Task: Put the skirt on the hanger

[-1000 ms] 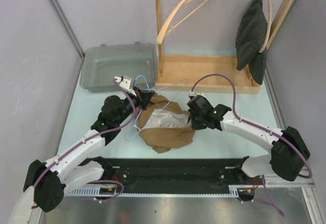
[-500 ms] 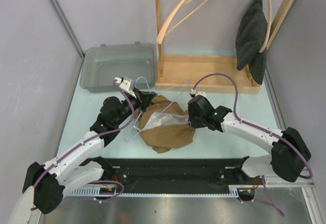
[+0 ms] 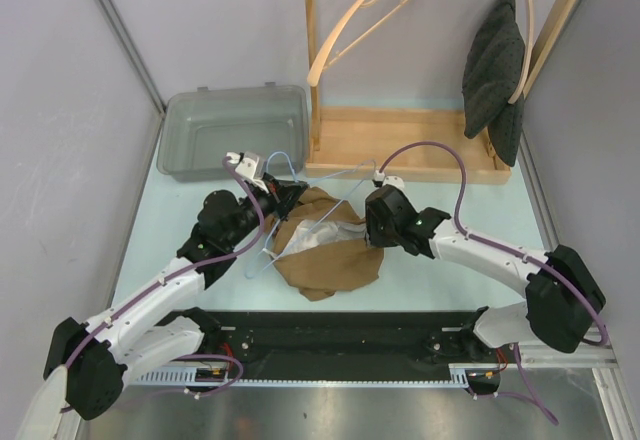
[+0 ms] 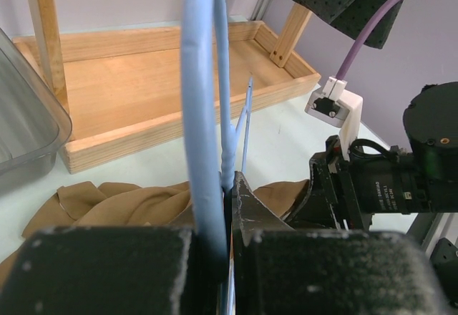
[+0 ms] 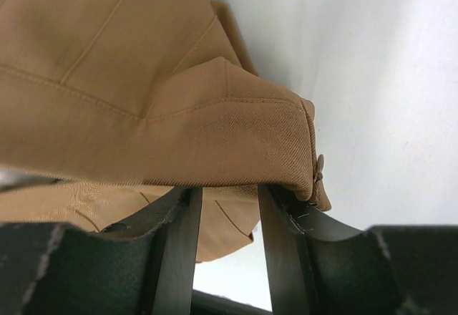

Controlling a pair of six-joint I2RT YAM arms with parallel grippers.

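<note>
1. Since a second earlier, seen from above, the right gripper (image 3: pixel 374 228) had edged in toward the skirt (image 3: pixel 325 265) and let go of it. The skirt lay crumpled on the table (image 3: pixel 170 220), its pale lining showing. The hanger (image 3: pixel 281 154) lay partly across it, and nothing was hung yet.
2. From the left wrist, the left gripper (image 4: pixel 230 193) was clamped on the hanger's blue wire below the hook, with tan cloth beneath.
3. From the right wrist, the fingers (image 5: pixel 179 243) stood apart. A folded, stitched brown hem rested over their tips, unpinched. Most of the job seemed left.
</note>
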